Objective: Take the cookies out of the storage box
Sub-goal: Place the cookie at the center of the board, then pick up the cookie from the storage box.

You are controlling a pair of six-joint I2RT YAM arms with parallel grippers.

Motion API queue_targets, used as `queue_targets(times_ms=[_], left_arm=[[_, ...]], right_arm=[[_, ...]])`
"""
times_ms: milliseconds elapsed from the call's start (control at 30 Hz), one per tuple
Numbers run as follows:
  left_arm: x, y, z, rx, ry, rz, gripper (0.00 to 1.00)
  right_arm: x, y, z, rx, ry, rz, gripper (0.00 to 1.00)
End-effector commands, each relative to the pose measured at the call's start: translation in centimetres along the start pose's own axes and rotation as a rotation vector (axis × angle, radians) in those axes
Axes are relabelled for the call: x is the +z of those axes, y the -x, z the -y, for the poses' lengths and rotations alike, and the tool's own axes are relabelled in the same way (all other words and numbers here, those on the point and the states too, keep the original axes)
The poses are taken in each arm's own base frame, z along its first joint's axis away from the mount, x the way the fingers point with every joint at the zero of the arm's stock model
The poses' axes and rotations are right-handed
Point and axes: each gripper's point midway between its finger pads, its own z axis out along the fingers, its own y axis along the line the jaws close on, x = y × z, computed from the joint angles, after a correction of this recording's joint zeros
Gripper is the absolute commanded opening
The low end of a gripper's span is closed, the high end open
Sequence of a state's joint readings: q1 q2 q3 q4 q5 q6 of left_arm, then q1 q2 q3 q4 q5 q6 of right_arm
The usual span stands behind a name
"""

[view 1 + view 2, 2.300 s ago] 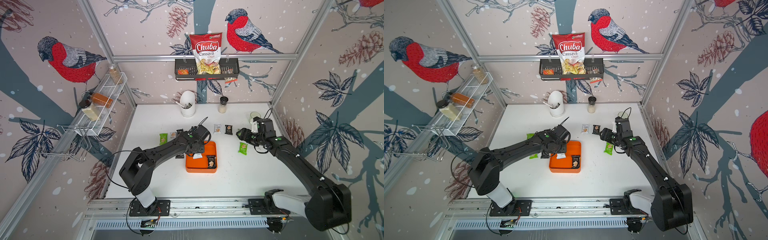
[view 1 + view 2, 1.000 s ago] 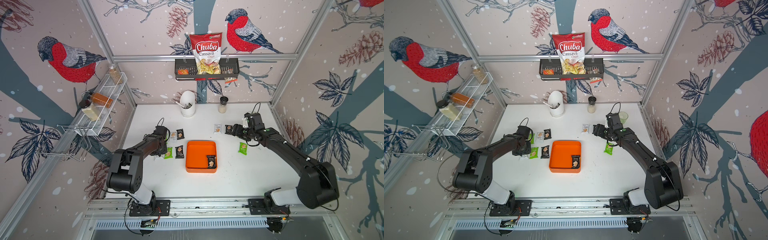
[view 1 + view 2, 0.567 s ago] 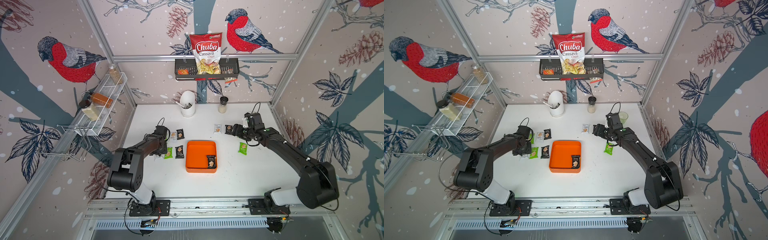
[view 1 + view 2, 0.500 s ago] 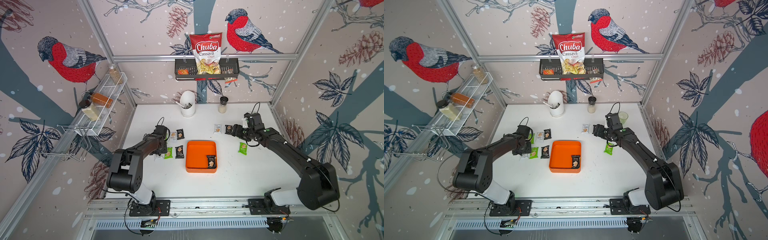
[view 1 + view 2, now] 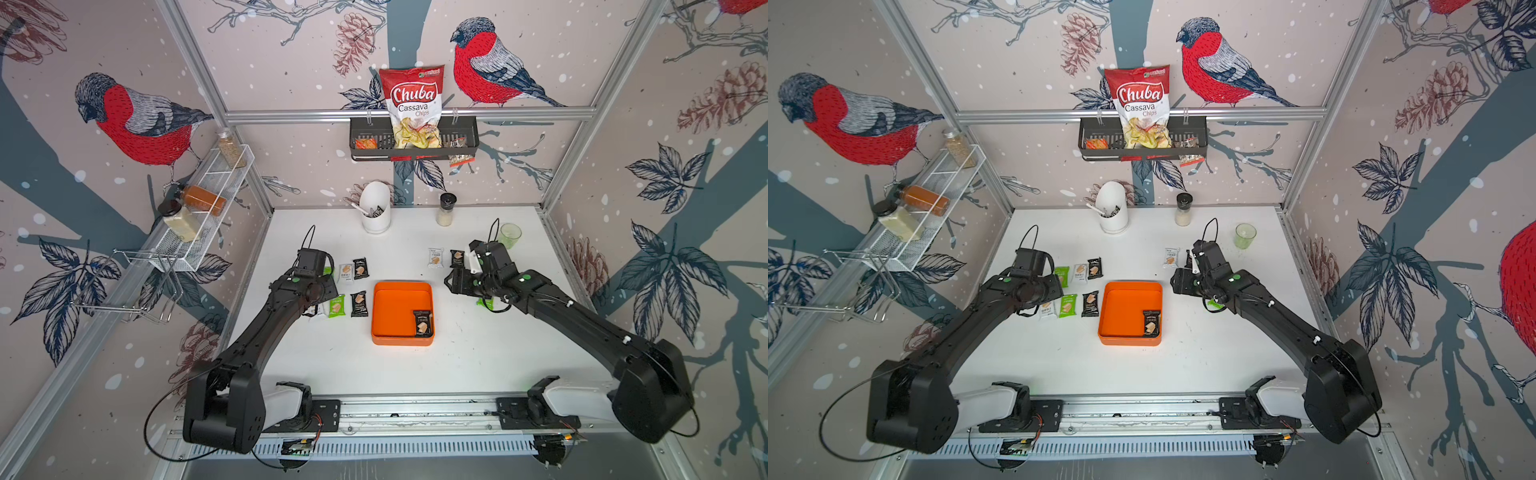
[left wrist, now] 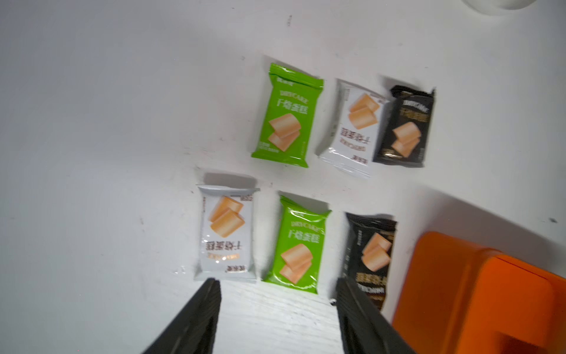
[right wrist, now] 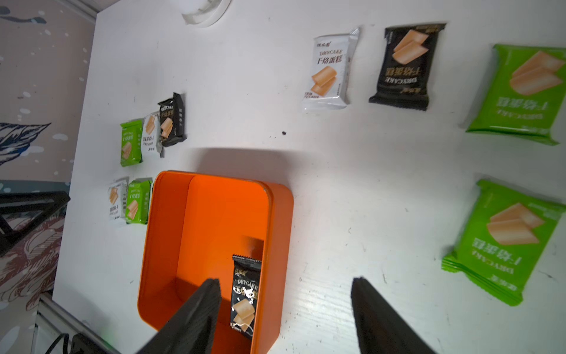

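Near the middle of the white tabletop [image 5: 457, 365] sits the shallow square orange plastic tray [image 5: 388, 291], with rounded corners and low walls. One cookie pack is left in it, a small black sealed packet [image 5: 423, 323] printed with a tan cracker, against the wall in the tray's 5 o'clock corner.

The left gripper [image 6: 278, 286] hangs at the tray's 9 o'clock, its jaws apart with nothing between them. It is just over the nearer row of three packets [image 6: 297, 245], white, green and black. The farther row of three packets [image 6: 286, 116] lies beyond. From this gripper the black sealed packet is at about 4 o'clock, well apart.

The right gripper [image 7: 286, 282] hovers at the tray's 2 o'clock, jaws wide and empty. The packet lies at its 7 o'clock, near but untouched.
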State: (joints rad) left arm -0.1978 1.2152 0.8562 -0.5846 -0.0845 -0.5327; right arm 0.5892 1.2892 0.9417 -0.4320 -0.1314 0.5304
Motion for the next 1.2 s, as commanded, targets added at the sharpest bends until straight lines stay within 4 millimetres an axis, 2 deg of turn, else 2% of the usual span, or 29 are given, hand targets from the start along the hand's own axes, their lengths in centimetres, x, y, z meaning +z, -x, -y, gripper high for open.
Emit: queue_targets(times_ms=[0, 233, 433, 700, 900, 1167], left_arm=[[-1.3, -0.6, 2.4, -0.051, -0.111, 0.003, 0.66], [-1.5, -1.7, 5.5, -0.081, -0.278, -0.016, 0.66], [-0.9, -1.9, 6.4, -0.055, -0.328, -0.026, 0.67], [-0.1, -1.4, 7.0, 0.019, -0.333, -0.048, 0.68], [0.8, -0.5, 6.1, 0.006, -0.365, -0.058, 0.68], [0.8, 0.5, 6.1, 0.059, -0.365, -0.047, 0.68]], right_arm=[[0.0, -0.8, -0.7, -0.001, -0.015, -0.004, 0.73], [1.4, -2.6, -3.3, -0.056, -0.020, -0.066, 0.73], [3.9, -4.4, -5.9, -0.111, -0.046, -0.161, 0.72], [7.1, -5.7, -9.5, -0.121, -0.096, -0.249, 0.72], [8.9, -8.2, -8.5, -0.074, -0.202, -0.306, 0.71], [8.0, -10.5, -7.1, -0.038, -0.311, -0.347, 0.71]])
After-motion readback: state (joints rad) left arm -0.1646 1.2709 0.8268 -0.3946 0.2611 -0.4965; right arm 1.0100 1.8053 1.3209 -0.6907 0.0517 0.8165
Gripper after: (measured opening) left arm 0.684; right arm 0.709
